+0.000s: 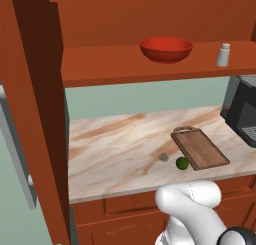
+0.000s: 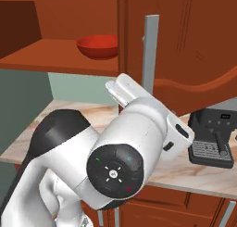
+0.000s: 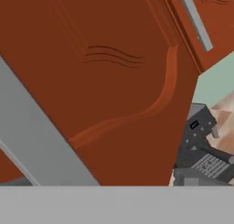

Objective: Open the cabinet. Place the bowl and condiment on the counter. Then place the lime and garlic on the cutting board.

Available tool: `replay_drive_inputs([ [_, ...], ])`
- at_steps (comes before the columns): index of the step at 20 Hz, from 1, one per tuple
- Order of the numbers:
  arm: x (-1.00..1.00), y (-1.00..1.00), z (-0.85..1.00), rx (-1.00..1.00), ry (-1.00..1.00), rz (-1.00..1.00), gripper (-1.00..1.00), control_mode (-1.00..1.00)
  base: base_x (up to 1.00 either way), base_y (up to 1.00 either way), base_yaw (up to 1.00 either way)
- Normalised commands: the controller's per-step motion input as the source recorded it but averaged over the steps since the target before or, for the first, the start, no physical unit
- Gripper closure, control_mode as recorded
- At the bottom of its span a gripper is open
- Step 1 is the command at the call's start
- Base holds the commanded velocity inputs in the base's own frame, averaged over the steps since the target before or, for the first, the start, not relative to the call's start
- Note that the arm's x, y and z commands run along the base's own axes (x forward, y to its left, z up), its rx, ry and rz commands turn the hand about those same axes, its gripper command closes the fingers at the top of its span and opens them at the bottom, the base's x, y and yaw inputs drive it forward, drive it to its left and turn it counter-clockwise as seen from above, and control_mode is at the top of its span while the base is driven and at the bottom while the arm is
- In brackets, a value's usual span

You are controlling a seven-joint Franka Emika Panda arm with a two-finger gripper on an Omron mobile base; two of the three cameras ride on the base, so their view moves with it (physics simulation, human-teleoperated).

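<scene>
The cabinet (image 1: 150, 19) stands open, its right door (image 1: 30, 114) swung out. On its shelf sit the red bowl (image 1: 166, 49) and the condiment (image 1: 223, 55); the bowl (image 2: 98, 46) also shows from the right. On the counter (image 1: 115, 149) below lie the garlic (image 1: 163, 157) and the lime (image 1: 182, 163), both just left of the cutting board (image 1: 200, 148). My gripper (image 2: 121, 88) is raised beside the grey handle (image 2: 151, 50) of the right door (image 2: 185, 45). Its fingers are hidden behind the hand. In the hand view the door panel (image 3: 114, 81) and its handle (image 3: 32, 136) are very close.
A black coffee machine (image 1: 242, 111) stands on the counter at the right, under the open right door (image 2: 213, 138). Lower drawer cabinets (image 1: 125, 214) run beneath the counter edge. My own arm (image 2: 115, 147) blocks much of the right base view.
</scene>
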Motion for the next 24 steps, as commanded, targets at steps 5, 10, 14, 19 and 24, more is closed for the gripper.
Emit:
replay_drive_inputs([
  [5, -0.96, 0.34, -0.05, 0.02, 0.02, 0.26, -1.0, -1.0, 0.0, 0.0, 0.0],
  [10, -0.98, 0.97, -0.65, -0.06, -0.03, 0.25, -1.0, -1.0, 0.0, 0.0, 0.0],
  [14, -0.89, 1.0, -1.0, -0.09, -0.17, 0.23, -1.0, -1.0, 0.0, 0.0, 0.0],
  [19, -0.96, 0.52, -0.7, 0.0, -0.06, 0.3, -1.0, -1.0, 0.0, 0.0, 0.0],
  [24, -1.0, 0.15, -0.39, 0.0, 0.0, 0.41, -1.0, -1.0, 0.0, 0.0, 0.0],
])
